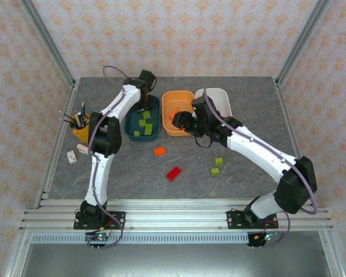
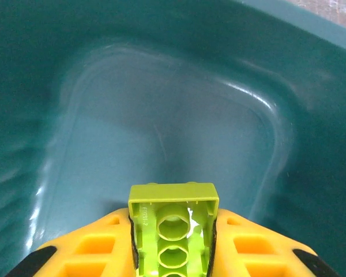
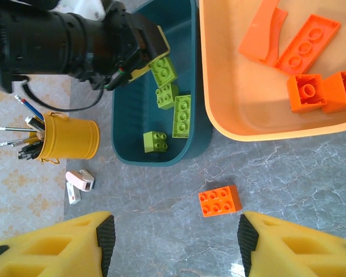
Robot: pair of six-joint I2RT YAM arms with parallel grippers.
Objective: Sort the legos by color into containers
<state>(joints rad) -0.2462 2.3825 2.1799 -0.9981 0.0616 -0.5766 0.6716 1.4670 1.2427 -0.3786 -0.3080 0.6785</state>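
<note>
My left gripper [image 1: 143, 103] hangs over the far end of the dark teal tub [image 1: 131, 131], shut on a lime green brick [image 2: 173, 222] with its hollow underside facing the camera. Three more green bricks [image 3: 181, 115] lie in that tub. My right gripper [image 3: 173, 236] is open above the table, an orange brick [image 3: 219, 201] lying between and just beyond its fingers. The orange tub [image 1: 167, 128] holds several orange bricks [image 3: 307, 40]. The white tub [image 1: 222, 98] stands behind my right arm. A red brick [image 1: 173, 173] and two green bricks [image 1: 217, 165] lie on the table.
A yellow cup with pens [image 1: 79, 124] stands left of the teal tub, and a small white and pink object [image 1: 71, 156] lies in front of it. The metal frame rail [image 1: 179, 216] runs along the near edge.
</note>
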